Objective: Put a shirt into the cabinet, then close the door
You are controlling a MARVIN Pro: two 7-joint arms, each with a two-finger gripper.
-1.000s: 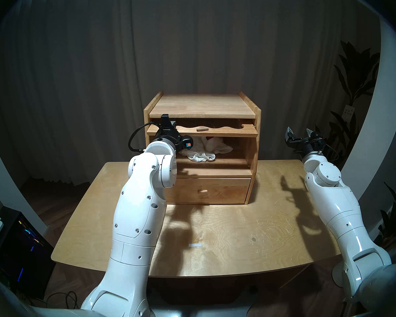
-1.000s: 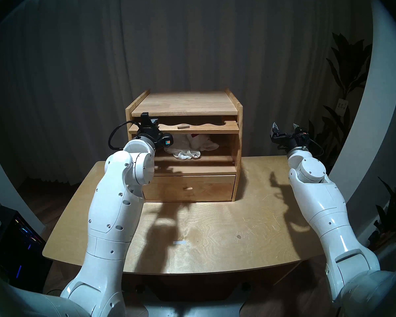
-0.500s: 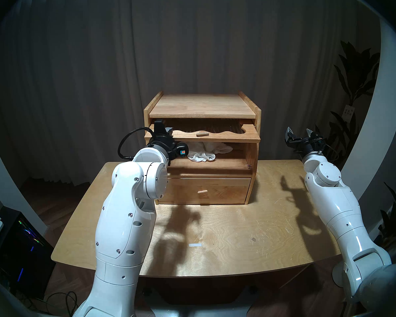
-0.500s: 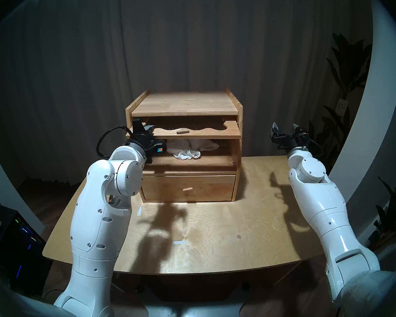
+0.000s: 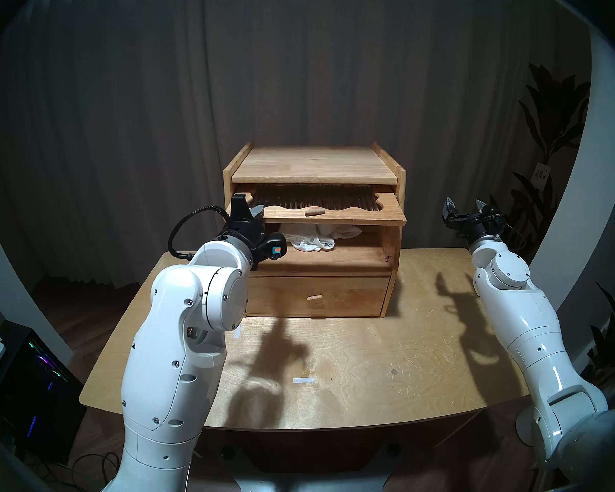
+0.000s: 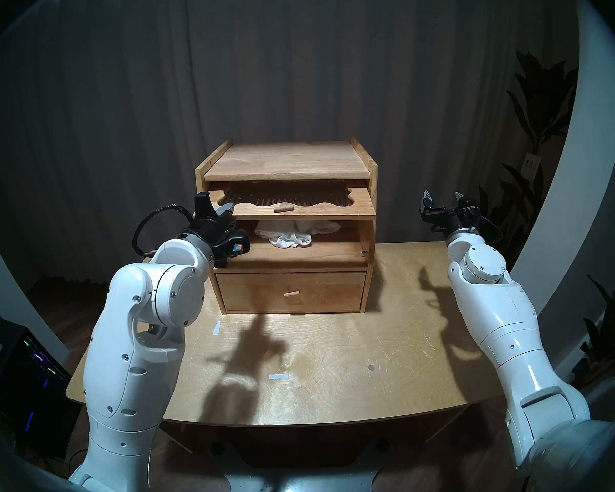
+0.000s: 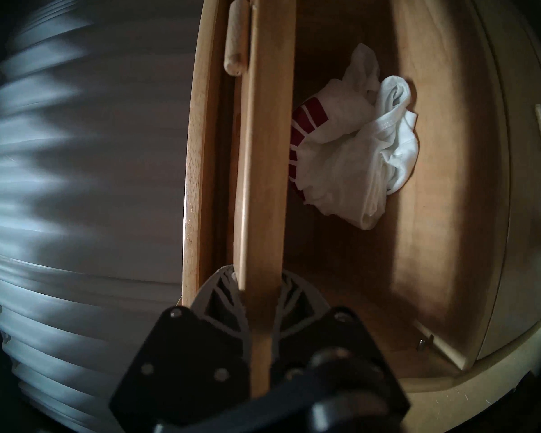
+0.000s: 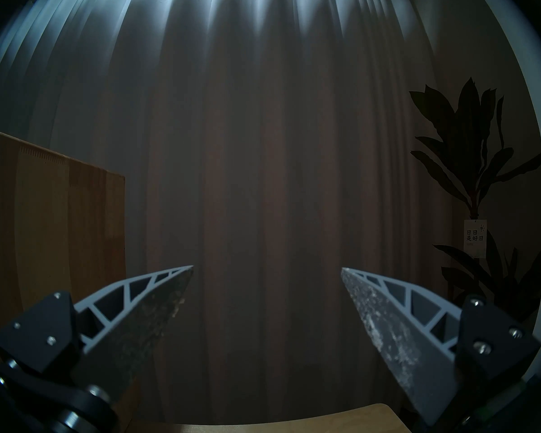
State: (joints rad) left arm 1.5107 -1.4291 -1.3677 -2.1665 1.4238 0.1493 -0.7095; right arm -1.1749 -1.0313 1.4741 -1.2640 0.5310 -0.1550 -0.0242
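The left gripper (image 7: 258,290) is clamped tight on the near edge of the door (image 5: 387,210), at the door's left end in the centre of the head view; the door lies flat, drawn partway out under the top of the cabinet (image 5: 313,164). Its peg handle (image 5: 314,212) sits mid-edge, clear of the fingers (image 7: 219,298). Just below, the shirt (image 5: 316,237) is bunched inside the upper compartment, white with red print showing in the left wrist view. At centre right, the right gripper (image 5: 465,205) hangs over the table (image 5: 370,367) with its jaws spread wide and nothing between them.
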